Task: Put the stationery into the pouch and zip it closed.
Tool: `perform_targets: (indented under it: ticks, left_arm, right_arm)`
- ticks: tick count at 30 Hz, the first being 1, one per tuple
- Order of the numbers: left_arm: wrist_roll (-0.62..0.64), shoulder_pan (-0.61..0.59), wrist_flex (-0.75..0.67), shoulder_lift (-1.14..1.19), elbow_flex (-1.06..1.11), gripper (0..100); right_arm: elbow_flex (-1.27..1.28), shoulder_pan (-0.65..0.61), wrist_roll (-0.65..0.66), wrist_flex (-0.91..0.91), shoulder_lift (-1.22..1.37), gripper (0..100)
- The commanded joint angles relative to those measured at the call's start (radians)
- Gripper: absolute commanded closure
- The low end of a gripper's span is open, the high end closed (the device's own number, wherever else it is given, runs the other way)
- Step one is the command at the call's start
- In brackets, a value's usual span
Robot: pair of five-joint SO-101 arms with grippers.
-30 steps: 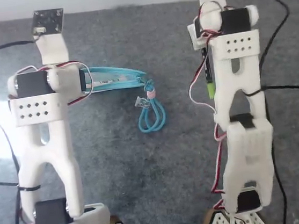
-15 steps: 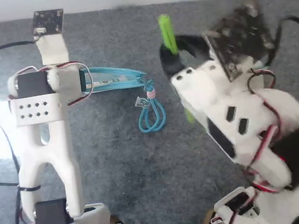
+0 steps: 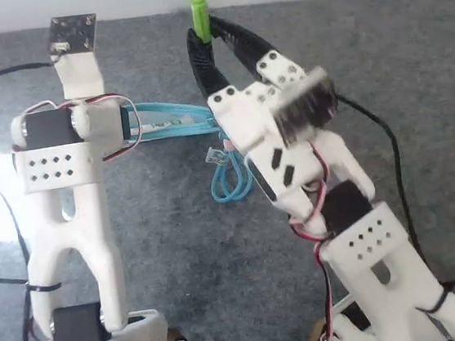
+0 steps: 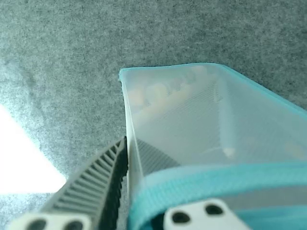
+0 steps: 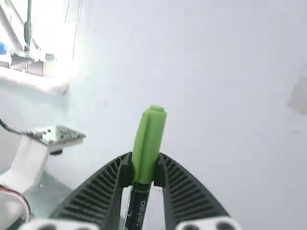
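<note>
Firmly shut, R gripper [image 5: 144, 162] pinches green-cap, black-barrel pen [image 5: 149, 136]; L gripper [image 4: 128, 165] clamps translucent teal-zip pouch [image 4: 192, 129].

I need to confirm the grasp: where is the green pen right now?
In the high view, the green pen is gripped in the right tool, its cap poking out near the grey mat's far edge, just beyond the blue pouch.

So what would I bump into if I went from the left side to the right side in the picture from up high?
left arm → teal pouch → right arm, which is carrying the green pen
</note>
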Motion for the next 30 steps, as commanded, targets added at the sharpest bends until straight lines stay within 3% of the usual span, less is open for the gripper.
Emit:
perform_targets:
  ticks: [1, 8, 26, 30]
  left_arm:
    - [-0.006, 0.015, -0.025, -0.009, 0.005, 99]
    - [-0.006, 0.014, -0.023, -0.009, 0.008, 99]
    - [-0.008, 0.008, -0.023, -0.015, 0.004, 99]
    - [-0.008, 0.006, -0.005, -0.011, -0.042, 99]
  right_arm:
    - [0.0, -0.05, -0.006, -0.09, -0.054, 99.1]
    - [-0.006, -0.127, -0.006, -0.084, 0.033, 99.1]
    - [0.035, -0.074, -0.002, -0.116, 0.234, 99.1]
    - [0.101, -0.099, 0.13, -0.116, 0.197, 99.1]
